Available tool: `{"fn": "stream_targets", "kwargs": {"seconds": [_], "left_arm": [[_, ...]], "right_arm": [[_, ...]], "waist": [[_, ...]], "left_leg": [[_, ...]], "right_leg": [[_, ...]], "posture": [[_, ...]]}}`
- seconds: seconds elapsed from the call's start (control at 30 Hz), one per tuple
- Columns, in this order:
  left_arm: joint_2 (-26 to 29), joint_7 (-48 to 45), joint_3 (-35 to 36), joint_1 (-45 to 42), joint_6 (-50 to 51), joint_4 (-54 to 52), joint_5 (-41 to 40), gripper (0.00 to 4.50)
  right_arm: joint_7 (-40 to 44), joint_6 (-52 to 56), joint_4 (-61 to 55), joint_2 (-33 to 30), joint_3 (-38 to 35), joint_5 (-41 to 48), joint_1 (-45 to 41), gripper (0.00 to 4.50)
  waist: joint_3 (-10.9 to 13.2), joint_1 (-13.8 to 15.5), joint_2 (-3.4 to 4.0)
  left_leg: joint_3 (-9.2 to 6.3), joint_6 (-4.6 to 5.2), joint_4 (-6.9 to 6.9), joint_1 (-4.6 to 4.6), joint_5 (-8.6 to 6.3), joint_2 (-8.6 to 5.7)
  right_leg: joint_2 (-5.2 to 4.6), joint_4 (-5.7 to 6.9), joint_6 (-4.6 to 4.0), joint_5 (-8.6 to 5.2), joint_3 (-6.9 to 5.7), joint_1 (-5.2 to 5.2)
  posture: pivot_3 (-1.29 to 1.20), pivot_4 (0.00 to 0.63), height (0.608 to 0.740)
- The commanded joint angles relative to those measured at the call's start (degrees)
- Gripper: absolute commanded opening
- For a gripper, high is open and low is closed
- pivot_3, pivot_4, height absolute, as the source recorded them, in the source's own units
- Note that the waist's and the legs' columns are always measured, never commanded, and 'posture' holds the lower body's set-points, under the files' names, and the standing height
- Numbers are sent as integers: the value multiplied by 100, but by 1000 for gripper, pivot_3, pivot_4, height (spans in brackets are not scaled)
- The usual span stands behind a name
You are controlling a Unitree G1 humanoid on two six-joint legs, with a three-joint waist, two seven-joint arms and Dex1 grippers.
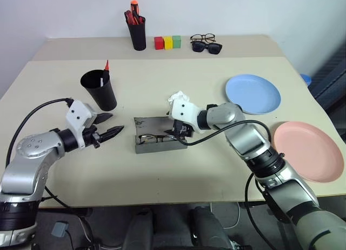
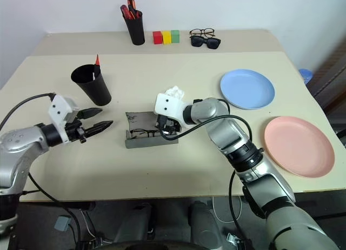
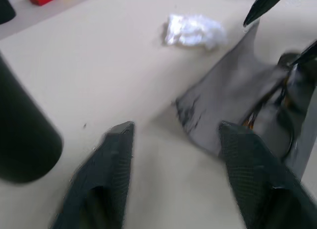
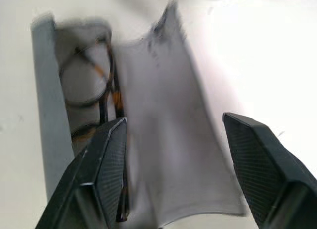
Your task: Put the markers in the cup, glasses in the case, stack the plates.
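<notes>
The grey case (image 1: pixel 147 147) lies open mid-table, its lid (image 4: pixel 168 140) folded back flat. The wire-framed glasses (image 4: pixel 87 88) lie inside it. My right gripper (image 1: pixel 181 132) hovers over the case's right end, open, with nothing between its fingers. Left of the case, a little above the table, my left gripper (image 1: pixel 111 125) points toward it, open and empty. The black cup (image 1: pixel 99 90) stands behind the left gripper, and a marker's red tip (image 1: pixel 106 65) pokes out of it. On the right, side by side, lie the blue plate (image 1: pixel 253 93) and the pink plate (image 1: pixel 308 151).
A crumpled white tissue (image 1: pixel 178 97) lies just behind the case. At the back stand a black pen holder (image 1: pixel 137 34) with red and orange pens, three coloured blocks (image 1: pixel 167 42), spectacles (image 1: pixel 202 38) and sunglasses (image 1: pixel 207 46). The right arm's cable (image 1: pixel 216 135) hangs near the case.
</notes>
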Motion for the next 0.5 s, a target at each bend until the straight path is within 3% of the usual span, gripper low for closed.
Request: {"fn": "stream_targets", "kwargs": {"seconds": [0.03,0.1,0.33,0.5], "left_arm": [[-326,313,-407,-832,705,-11,-211,634],[-573,604,-687,-1398,1108,202,-71,101],[-1067,915,-1623,-2998,2081,1748,467,101],[-1034,459,-2203,-3430,2440,2407,658,101]], "right_arm": [[245,-16,-898,-357,-552,463,324,3282],[362,-50,-1282,-614,-715,632,601,3282],[377,0,-2127,-1300,-1243,1040,1733,3282],[74,182,-2422,-1444,-1475,1131,2194,3282]], "waist": [[0,106,-1],[0,136,-1],[0,121,-2],[0,87,-1]], "left_leg": [[-8,0,4,-2,0,-3],[-6,1,13,-3,0,-4],[-4,4,35,-4,-3,-4],[-3,5,38,-4,-3,0]], "right_leg": [[0,-1,0,0,-5,6],[1,-2,1,0,-5,8],[15,2,2,0,0,14],[22,6,1,0,6,9]], "posture": [[0,150,740],[0,150,740],[0,150,740],[0,150,740]]}}
